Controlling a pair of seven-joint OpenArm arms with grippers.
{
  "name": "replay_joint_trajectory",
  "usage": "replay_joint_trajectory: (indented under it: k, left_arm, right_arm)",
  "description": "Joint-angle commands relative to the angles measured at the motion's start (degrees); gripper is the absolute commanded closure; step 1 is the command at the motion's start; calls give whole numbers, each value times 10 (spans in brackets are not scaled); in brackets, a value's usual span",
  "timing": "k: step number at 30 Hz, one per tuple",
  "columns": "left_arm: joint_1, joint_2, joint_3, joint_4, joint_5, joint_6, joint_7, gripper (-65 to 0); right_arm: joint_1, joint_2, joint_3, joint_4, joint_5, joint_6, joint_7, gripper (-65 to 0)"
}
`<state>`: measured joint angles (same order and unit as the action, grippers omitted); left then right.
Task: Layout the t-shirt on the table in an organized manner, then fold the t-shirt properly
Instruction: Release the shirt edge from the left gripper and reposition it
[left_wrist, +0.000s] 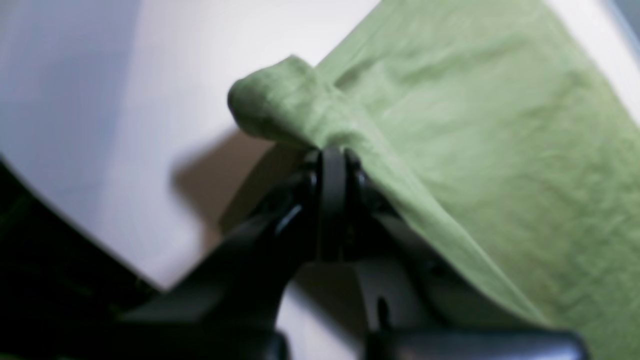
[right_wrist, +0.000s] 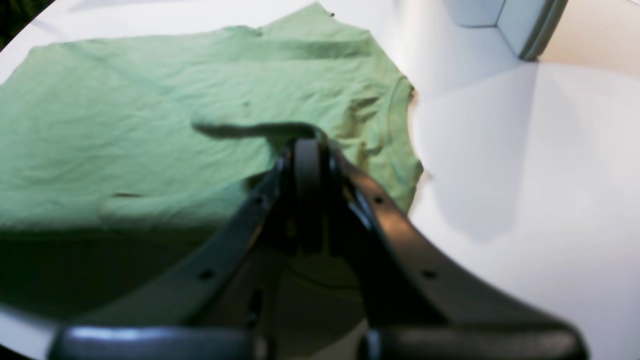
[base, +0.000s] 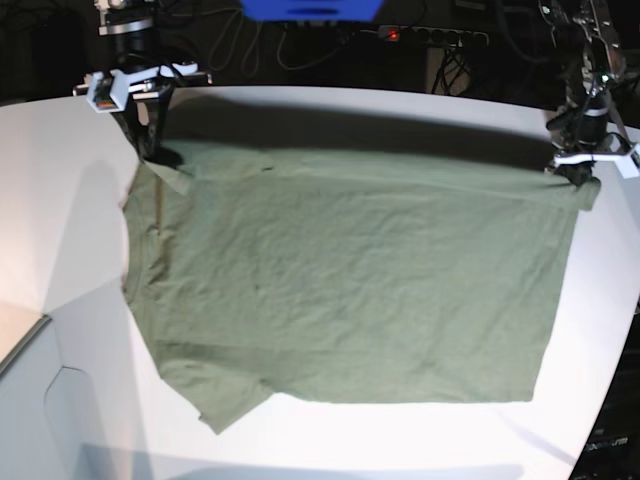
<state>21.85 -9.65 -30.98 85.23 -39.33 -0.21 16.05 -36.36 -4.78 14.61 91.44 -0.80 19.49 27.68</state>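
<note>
Both grippers pinch the shirt (base: 350, 290): left gripper (left_wrist: 332, 155) on a hem corner, right gripper (right_wrist: 306, 145) by the shoulder. Shirt lies flat on the worktop (base: 60, 200) except for the lifted edge, stretched long between them.

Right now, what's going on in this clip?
Both arms are handling an olive-green cotton t-shirt spread on the white table. The left gripper is shut on the hem corner; the right gripper is shut on the far shoulder. The near sleeve lies flat. No fold yet.
</note>
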Motion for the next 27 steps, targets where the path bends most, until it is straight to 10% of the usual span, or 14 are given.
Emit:
replay_joint_trajectory:
  k: [1, 16, 27]
  left_arm:
    - [-1, -9, -4, 3, -1, -1, -14, 0]
    - [41, -13, -14, 19, 2, -1, -15, -313]
    - [-45, -35, -43, 6, 70, 0, -12, -262]
  right_arm:
    - [-3, 1, 1, 5, 8, 0, 20, 0]
    - [-3, 2, 0, -17, 8, 0, 20, 0]
    - [-3, 2, 0, -17, 8, 0, 20, 0]
